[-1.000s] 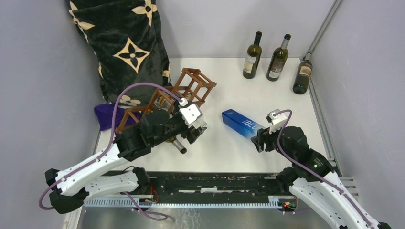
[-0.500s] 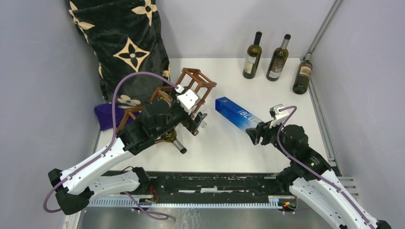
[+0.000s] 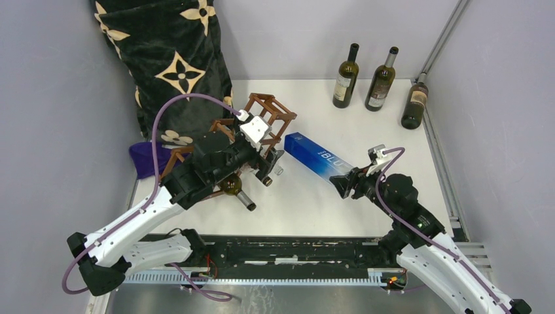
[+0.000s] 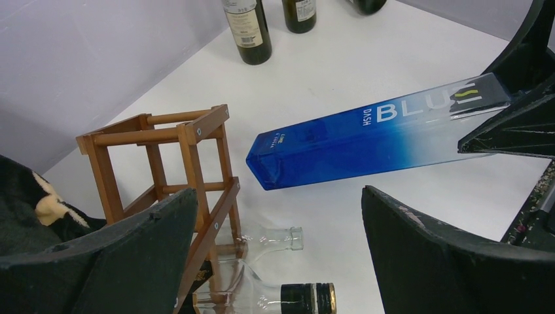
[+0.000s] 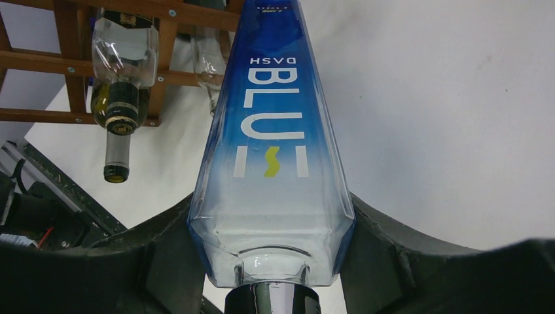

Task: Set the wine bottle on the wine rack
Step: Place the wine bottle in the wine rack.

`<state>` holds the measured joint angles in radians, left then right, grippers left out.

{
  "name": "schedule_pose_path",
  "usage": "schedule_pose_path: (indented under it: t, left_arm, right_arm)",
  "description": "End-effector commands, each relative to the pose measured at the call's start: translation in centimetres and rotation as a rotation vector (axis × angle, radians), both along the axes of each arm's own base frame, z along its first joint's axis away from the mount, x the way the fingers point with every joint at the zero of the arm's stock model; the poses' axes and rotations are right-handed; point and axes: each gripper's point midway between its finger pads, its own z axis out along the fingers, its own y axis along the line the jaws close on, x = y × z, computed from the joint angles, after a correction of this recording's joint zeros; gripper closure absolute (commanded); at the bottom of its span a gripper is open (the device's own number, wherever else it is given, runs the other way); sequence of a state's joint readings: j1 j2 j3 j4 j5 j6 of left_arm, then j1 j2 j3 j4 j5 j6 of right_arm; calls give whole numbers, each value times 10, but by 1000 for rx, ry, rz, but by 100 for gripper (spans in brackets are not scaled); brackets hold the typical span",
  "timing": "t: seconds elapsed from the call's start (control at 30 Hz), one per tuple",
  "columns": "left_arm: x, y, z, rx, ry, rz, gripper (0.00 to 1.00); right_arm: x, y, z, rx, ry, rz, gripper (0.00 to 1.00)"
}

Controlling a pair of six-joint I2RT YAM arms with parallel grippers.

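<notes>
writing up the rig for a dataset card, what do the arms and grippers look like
The left arm and right arm both have white lower links and bulky black joints further out. The left gripper and right gripper each have two broad matte-black fingers. A white camera block is mounted on each wrist, and a purple cable loops along each arm.

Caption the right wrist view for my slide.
Right gripper grips the blue bottle near its neck, aimed toward the wine rack.
</notes>
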<state>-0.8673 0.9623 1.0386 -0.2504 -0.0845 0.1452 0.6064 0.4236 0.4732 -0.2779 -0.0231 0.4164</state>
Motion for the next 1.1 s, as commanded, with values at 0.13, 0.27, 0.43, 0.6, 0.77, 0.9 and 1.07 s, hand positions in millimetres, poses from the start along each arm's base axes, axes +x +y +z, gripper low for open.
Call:
schedule_pose_path:
  t: [0.13, 0.27, 0.43, 0.6, 0.77, 0.9, 1.07]
  left_arm:
    - [4, 0, 34, -123, -41, 8, 0]
    - [6, 2, 28, -115, -36, 19, 0]
    - [7, 5, 23, -109, -36, 27, 0]
    - [8, 7, 19, -104, -36, 35, 0]
    - [8, 11, 18, -104, -41, 46, 0]
    - [9, 12, 15, -98, -38, 55, 0]
    - [9, 13, 12, -92, -37, 57, 0]
  right_arm:
    - [2, 7, 124, 372, -371, 8, 100]
    - [1, 10, 125, 417, -384, 22, 100]
    - [0, 10, 127, 471, -406, 23, 100]
    - [0, 13, 123, 514, -400, 41, 100]
    - [0, 18, 119, 549, -393, 60, 100]
    - [0, 18, 117, 577, -398, 62, 100]
    - [-1, 13, 119, 629, -419, 45, 100]
